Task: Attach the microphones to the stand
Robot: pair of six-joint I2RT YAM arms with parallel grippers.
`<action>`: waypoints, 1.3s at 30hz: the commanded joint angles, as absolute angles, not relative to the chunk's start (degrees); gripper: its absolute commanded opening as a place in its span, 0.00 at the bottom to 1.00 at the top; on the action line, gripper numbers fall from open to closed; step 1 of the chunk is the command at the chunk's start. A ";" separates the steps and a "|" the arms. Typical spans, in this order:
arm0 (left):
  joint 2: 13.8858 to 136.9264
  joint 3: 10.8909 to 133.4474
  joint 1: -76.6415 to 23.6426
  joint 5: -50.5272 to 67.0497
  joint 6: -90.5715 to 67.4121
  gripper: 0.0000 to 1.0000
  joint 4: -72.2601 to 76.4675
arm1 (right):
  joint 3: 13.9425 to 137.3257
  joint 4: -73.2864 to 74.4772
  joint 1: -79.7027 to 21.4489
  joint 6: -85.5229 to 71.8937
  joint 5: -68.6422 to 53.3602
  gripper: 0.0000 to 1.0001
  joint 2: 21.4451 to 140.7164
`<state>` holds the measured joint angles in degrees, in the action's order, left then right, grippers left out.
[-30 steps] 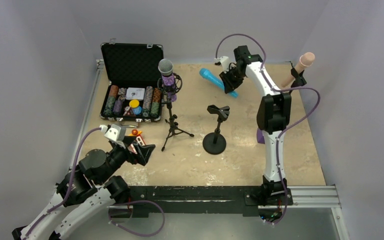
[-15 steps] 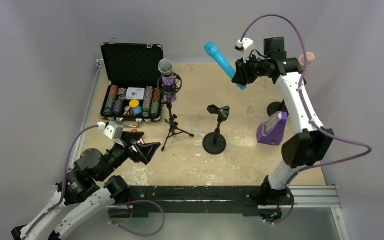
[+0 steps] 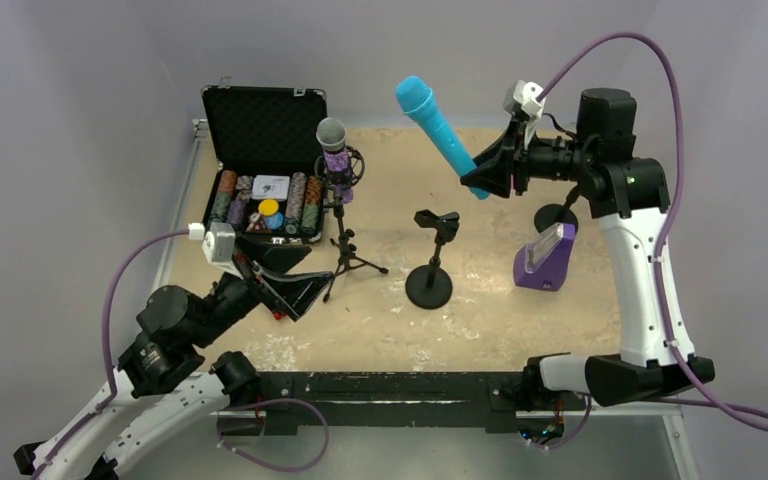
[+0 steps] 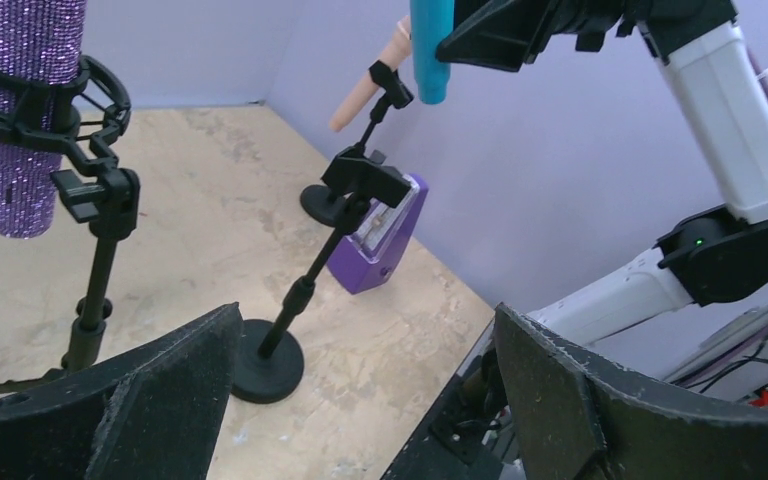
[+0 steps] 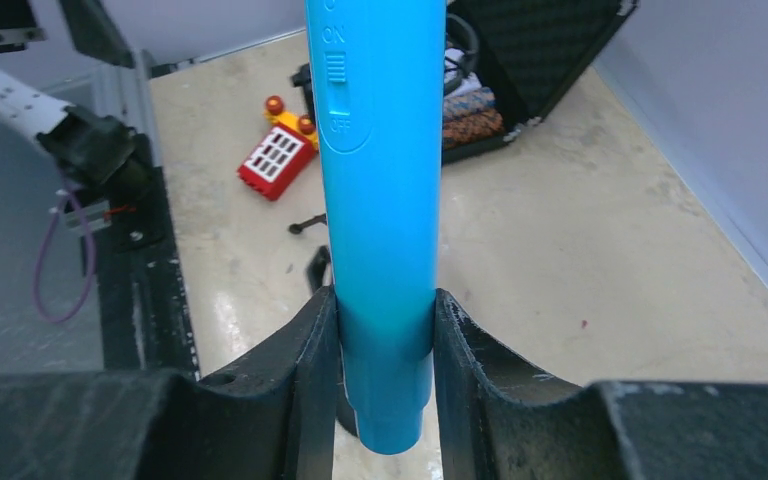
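My right gripper [image 3: 482, 178] is shut on the lower end of the bright blue microphone [image 3: 435, 128] and holds it in the air, head tilted up and to the left, above the back of the table. In the right wrist view the jaws [image 5: 385, 340] clamp the blue microphone [image 5: 380, 150] just above its tail. The glittery purple microphone [image 3: 336, 150] sits in the shock mount of a tripod stand [image 3: 345, 250]. An empty round-base stand [image 3: 432, 255] with a clip is mid-table. The pale pink microphone [image 4: 368, 92] sits in a third stand's clip. My left gripper [image 3: 295, 285] is open and empty.
An open black case of poker chips [image 3: 265, 190] stands at the back left. A purple box [image 3: 545, 258] lies to the right of the empty stand. A red toy [image 5: 278, 155] lies near the left gripper. The third stand's base [image 3: 557, 215] is behind the purple box.
My right arm has lifted the blue microphone off the back of the table, tilting it head-up. My left gripper has moved a little forward and to the right, still open.
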<state>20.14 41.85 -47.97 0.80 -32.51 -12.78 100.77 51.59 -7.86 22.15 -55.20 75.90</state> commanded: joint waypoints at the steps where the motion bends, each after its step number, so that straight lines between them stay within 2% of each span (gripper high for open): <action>1: 20.52 43.22 -47.58 3.24 -36.23 1.00 -5.59 | 98.82 54.78 -7.78 21.93 -66.43 0.00 72.65; 6: 22.03 42.23 -47.60 4.29 -37.18 1.00 -2.89 | 93.47 54.57 -7.91 21.93 -70.79 0.00 67.67; 12: 26.19 42.08 -47.63 11.36 -36.06 0.99 2.34 | 87.27 53.80 -8.84 21.64 -74.75 0.00 62.67; 23: 33.72 42.31 -47.64 24.44 -33.18 0.99 11.88 | 81.60 54.93 -10.67 23.82 -77.65 0.00 60.96; 39: 39.66 42.24 -48.25 23.93 -31.64 0.99 19.39 | 77.33 50.15 -16.00 21.06 -76.91 0.00 60.31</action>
